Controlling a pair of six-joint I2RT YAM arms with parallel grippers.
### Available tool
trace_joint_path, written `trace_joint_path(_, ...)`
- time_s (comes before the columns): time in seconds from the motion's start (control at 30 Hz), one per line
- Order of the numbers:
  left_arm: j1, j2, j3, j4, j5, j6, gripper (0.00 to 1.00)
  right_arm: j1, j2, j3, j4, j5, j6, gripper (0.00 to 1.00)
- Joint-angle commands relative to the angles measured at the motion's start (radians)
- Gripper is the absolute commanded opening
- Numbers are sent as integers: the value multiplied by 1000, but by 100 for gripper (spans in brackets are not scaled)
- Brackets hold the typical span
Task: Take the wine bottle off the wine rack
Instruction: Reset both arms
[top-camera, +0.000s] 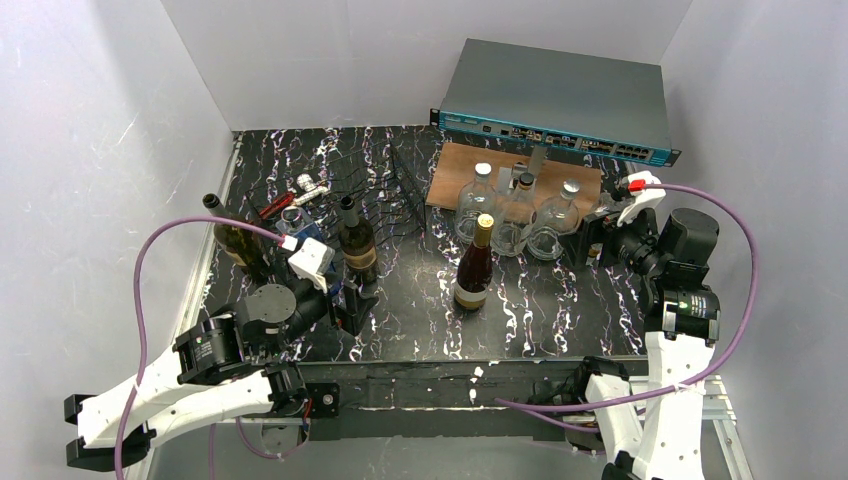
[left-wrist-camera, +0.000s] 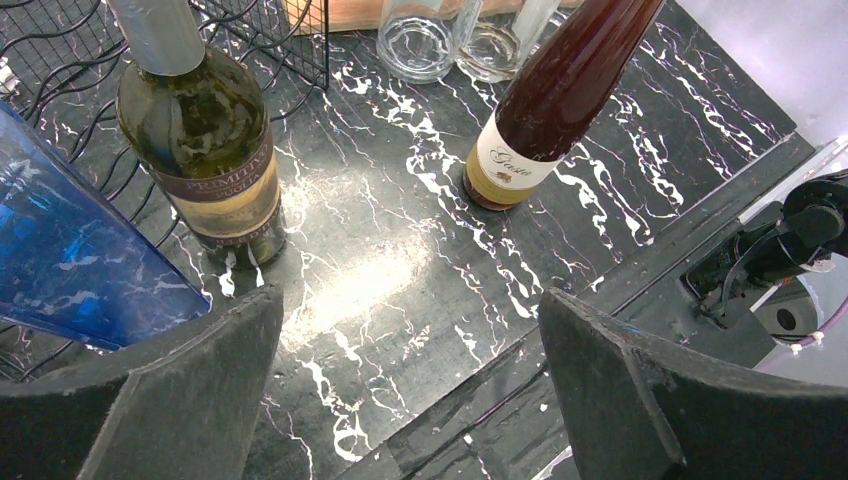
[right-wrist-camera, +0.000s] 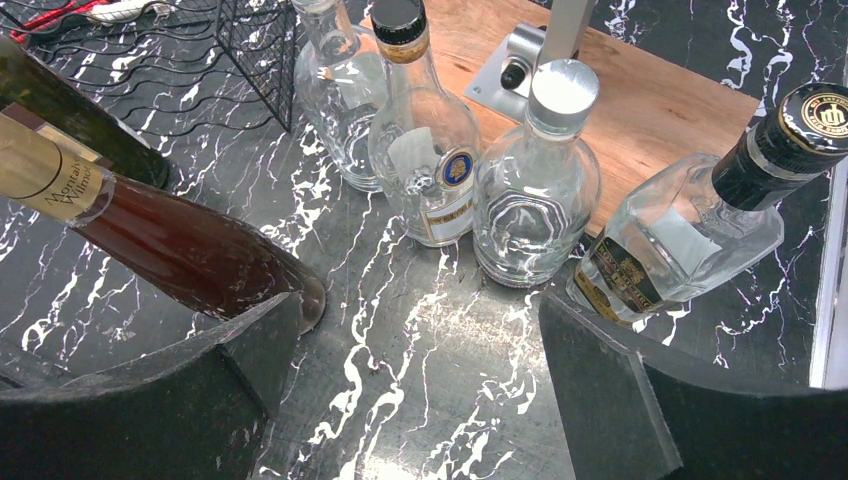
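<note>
Bottle: dark green glass wine bottle (left-wrist-camera: 205, 150) upright at near edge of black wire wine rack (top-camera: 385, 212).
Left pincer (left-wrist-camera: 410, 330): wide open, empty, near it.
Right pincer (right-wrist-camera: 420, 340): wide open, empty.

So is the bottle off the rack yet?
Nothing looks done yet. The left claw and right claw are open and empty. The left one faces the dark wine bottle by the wine rack. A blue bottle seems to stand by its wires. Grabbing and lifting are left.

Left gripper (left-wrist-camera: 408, 320) gaping — standing: dark-green bottle (left-wrist-camera: 205, 150), blue bottle, red-brown bottle (left-wrist-camera: 560, 95).
</note>
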Motion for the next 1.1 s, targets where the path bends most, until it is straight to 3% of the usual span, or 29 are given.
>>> trace_joint_path(0.0, -5, 6, 0, 32, -20, 15, 98, -4, -8, -3, 37, -15, -13, 98)
trace_joint_path(0.37, -3, 193, 141, 161, 77, 116, 98, -3, 21, 68, 28, 6, 7, 98)
trace_joint_path(0.67, -3, 166, 136, 156, 75, 107, 98, -4, 8, 69, 53, 96, 104, 98)
trace_joint_path(1.07, -3, 137, 123, 121, 63, 93, 98, -4, -3, 76, 57, 148, 111, 98)
